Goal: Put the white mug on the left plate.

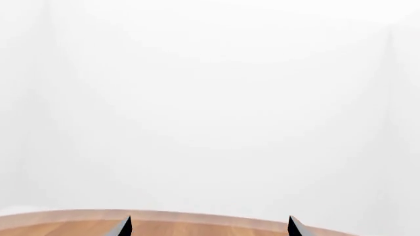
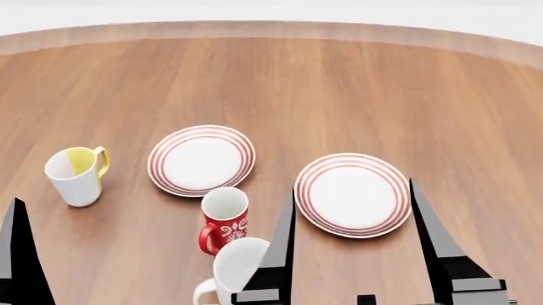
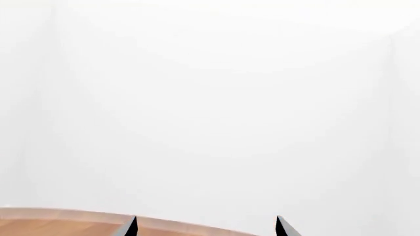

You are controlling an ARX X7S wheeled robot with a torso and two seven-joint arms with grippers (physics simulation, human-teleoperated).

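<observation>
The white mug (image 2: 233, 270) stands at the near edge of the head view, handle to the left, partly hidden behind one finger of my right gripper (image 2: 352, 187). That gripper is open and empty, hanging above the table just right of the mug. The left plate (image 2: 202, 159), white with red rings, lies bare farther back. Of my left gripper only one finger (image 2: 17, 254) shows in the head view, far left. Its wrist view shows the left gripper (image 1: 209, 219) open over the table edge, and the right gripper (image 3: 205, 219) looks the same in its own view.
A small red patterned mug (image 2: 225, 219) stands between the white mug and the left plate. A white mug with yellow inside (image 2: 76, 175) sits at the left. The right plate (image 2: 352, 213) lies beyond my right fingers. The wooden table (image 2: 339, 89) stretches back to a curved edge.
</observation>
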